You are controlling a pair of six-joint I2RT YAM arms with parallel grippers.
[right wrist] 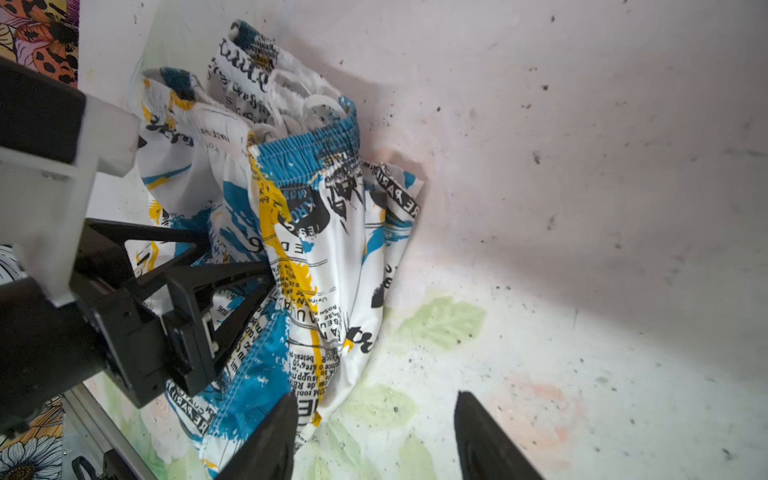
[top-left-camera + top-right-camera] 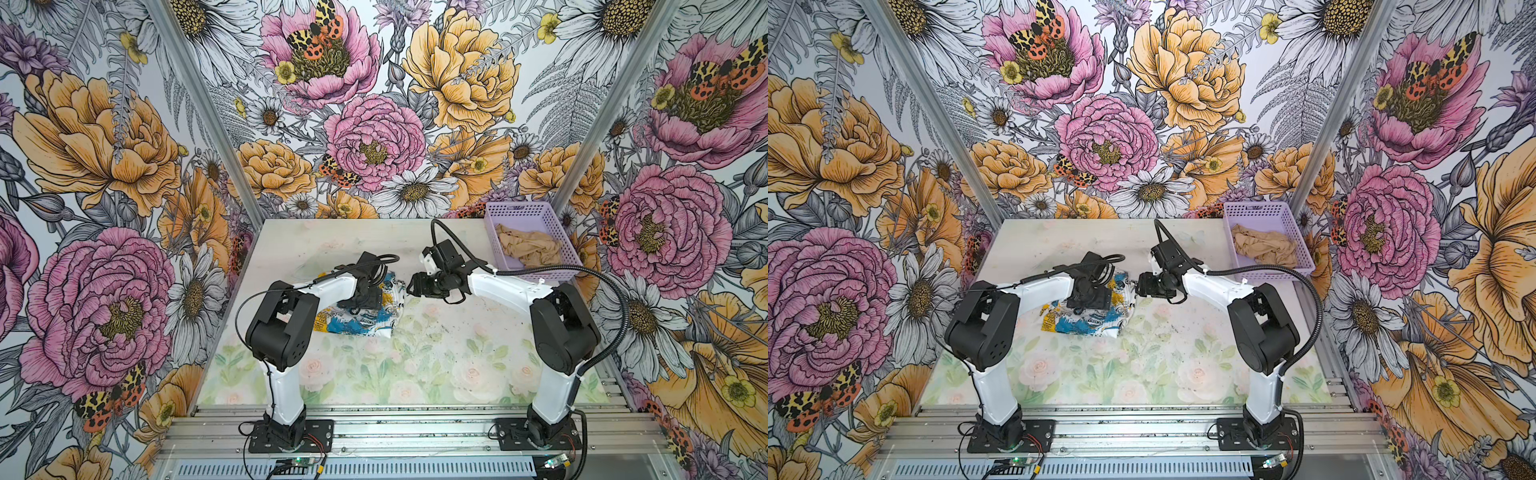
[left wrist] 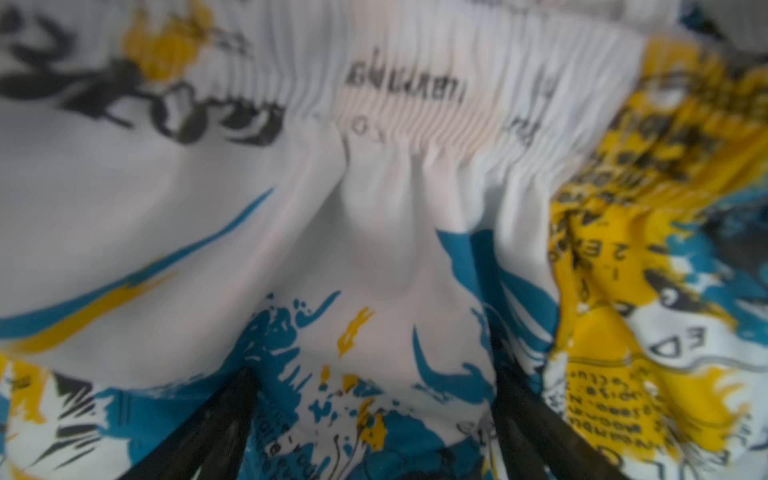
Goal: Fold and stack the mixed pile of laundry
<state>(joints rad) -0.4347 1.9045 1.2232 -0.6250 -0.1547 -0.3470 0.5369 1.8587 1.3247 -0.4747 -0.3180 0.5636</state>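
Two garments lie well apart in both top views: the white garment (image 2: pixel 365 322), patched with blue and yellow and printed with black lettering, sits crumpled on the desk (image 2: pixel 415 365) left of centre, and the tan-beige garment (image 2: pixel 525 247) lies bunched inside the lavender basket (image 2: pixel 513 212) at the far right corner; the left end effector (image 2: pixel 362 300) points down onto the printed cloth, while the right end effector (image 2: pixel 412 285) hangs just beside the cloth's right edge, its spread hard to judge from up here; in the left wrist view the white garment (image 3: pixel 374 228) fills the frame, gathered waistband (image 3: pixel 415 83) showing, and the two black fingers (image 3: pixel 199 432) stand wide apart with cloth bulging between them, unpinched; in the right wrist view the same garment (image 1: pixel 324 232) lies in loose pleats on the desk (image 1: pixel 582 208), the left end effector (image 1: pixel 232 262) presses into its side, and the right end effector (image 1: pixel 376 397) has its jaws parted, one at the cloth's edge, bare desk between them.
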